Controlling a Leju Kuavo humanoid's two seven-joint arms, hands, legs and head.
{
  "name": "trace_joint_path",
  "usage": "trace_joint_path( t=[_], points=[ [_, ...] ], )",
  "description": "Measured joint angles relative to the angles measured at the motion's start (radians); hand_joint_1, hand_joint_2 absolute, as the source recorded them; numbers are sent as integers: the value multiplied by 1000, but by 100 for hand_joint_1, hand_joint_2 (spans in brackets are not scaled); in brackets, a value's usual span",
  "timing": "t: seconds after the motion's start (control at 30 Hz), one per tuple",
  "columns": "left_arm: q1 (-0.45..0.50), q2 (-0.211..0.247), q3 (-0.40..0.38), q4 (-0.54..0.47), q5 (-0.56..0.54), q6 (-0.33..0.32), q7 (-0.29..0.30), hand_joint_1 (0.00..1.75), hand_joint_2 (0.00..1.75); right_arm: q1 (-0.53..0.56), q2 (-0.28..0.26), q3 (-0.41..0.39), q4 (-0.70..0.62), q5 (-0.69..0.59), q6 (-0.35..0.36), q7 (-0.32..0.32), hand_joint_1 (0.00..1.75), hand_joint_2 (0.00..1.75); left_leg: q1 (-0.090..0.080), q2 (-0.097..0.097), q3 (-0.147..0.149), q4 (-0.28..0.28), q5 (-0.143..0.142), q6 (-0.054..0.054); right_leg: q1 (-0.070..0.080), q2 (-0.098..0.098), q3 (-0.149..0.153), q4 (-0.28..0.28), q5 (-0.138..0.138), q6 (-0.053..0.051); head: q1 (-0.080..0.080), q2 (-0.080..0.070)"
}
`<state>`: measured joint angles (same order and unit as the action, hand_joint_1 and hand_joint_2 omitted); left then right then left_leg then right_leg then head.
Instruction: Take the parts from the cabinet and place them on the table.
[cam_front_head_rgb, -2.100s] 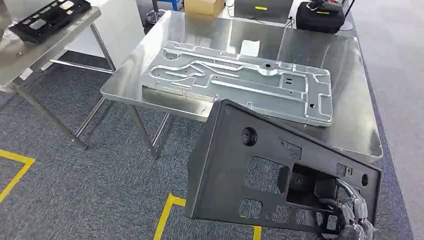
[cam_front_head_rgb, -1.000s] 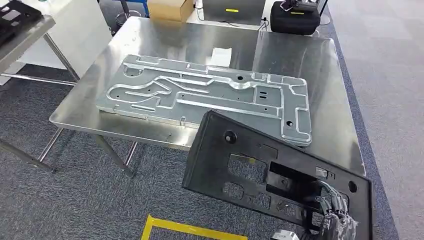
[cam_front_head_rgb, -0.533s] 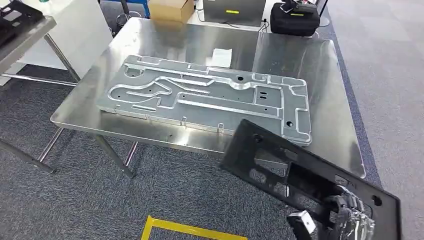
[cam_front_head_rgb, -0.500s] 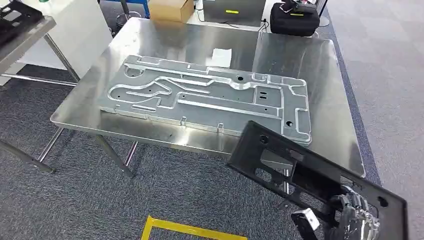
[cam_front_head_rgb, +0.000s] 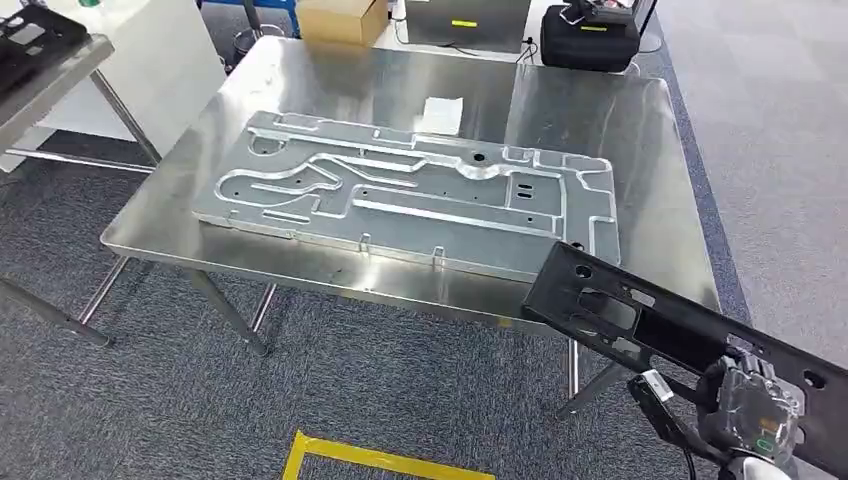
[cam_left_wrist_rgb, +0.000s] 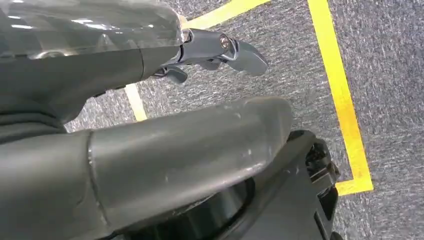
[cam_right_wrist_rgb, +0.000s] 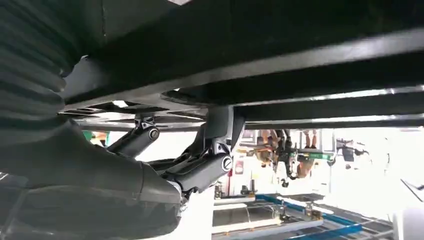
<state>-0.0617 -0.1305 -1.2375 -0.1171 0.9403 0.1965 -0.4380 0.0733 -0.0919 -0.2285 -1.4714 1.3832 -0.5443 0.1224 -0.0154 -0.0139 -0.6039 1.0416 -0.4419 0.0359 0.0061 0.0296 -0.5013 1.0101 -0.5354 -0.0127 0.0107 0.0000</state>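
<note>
A black plastic part (cam_front_head_rgb: 620, 312) with cut-outs is held at the lower right of the head view, lying almost flat. Its far end reaches over the near right edge of the steel table (cam_front_head_rgb: 330, 75). My right hand (cam_front_head_rgb: 752, 405) grips it from above at its near end. In the right wrist view the fingers (cam_right_wrist_rgb: 200, 167) hook into the upper side of the black part (cam_right_wrist_rgb: 280, 55). A large silver metal panel (cam_front_head_rgb: 410, 195) lies flat across the table. My left hand (cam_left_wrist_rgb: 175, 150) hangs over the carpet with thumb and fingers apart, holding nothing.
A white slip of paper (cam_front_head_rgb: 441, 115) lies on the table behind the panel. A second table at the far left carries another black part (cam_front_head_rgb: 30, 35). Behind stand a cardboard box (cam_front_head_rgb: 343, 18) and a black case (cam_front_head_rgb: 590, 38). Yellow tape (cam_front_head_rgb: 370, 460) marks the carpet.
The view shifted toward the table at first. The black part has tipped from nearly upright to almost flat and moved right, its far end now over the table's near right edge.
</note>
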Motion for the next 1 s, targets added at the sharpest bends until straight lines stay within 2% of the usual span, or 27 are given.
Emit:
trace_joint_path(
  t=[0.2, 0.4, 0.57, 0.7, 0.77, 0.83, 0.9, 1.0],
  points=[
    [0, 1, -10, 0, 8, 0, 5, 0, 0, -1, -6, 35, -1, -28, -61, -7, 175, 175, 0, 0, 0, -1, 0, 0, 0, 0, 0, 0, 0, 0, 0, 0],
    [1, 2, -11, 0, 19, 0, 4, 0, 0, 7, -23, 77, -126, -66, -52, -19, 175, 175, 0, 0, 0, -1, 0, 0, 0, 0, 0, 0, 0, 0, 0, 0],
    [1, 2, -11, 0, 19, 0, 3, 0, 0, 7, -35, 87, -156, -67, -46, -19, 175, 175, 0, -1, -1, -1, 0, 0, 0, -1, 0, 0, 0, 0, 0, 0],
    [0, 2, -21, 0, 14, -2, 3, 0, 0, -60, -122, 106, -163, -67, 85, 18, 175, 175, -3, 0, -2, -1, 2, 2, 0, 0, 0, 0, 1, 2, 0, 0],
    [-1, 3, -31, 0, 13, -3, 3, 0, 0, -147, -184, 112, -144, -67, 156, 23, 175, 175, -3, 0, -2, -1, 3, 4, 0, 1, -1, 0, 2, 4, 0, 0],
    [-3, 4, -35, 0, 12, -3, 3, 0, 0, -231, -224, 123, -120, -68, 191, 23, 175, 175, -3, 0, -2, -1, 4, 5, -1, 0, -1, 0, 2, 5, 0, 0],
    [-3, 4, -37, 0, 11, -5, 3, 0, 0, -295, -243, 139, -97, -60, 214, 23, 175, 175, -3, -2, -2, -1, 4, 6, -1, -1, 0, 0, 2, 5, 0, 0],
    [-6, 4, -45, 0, 12, -6, 5, 0, 0, -374, -241, 214, -35, 11, 233, 45, 175, 175, -3, -2, -2, -1, 5, 6, -1, -1, 1, 0, 3, 5, 0, 0]
  ],
)
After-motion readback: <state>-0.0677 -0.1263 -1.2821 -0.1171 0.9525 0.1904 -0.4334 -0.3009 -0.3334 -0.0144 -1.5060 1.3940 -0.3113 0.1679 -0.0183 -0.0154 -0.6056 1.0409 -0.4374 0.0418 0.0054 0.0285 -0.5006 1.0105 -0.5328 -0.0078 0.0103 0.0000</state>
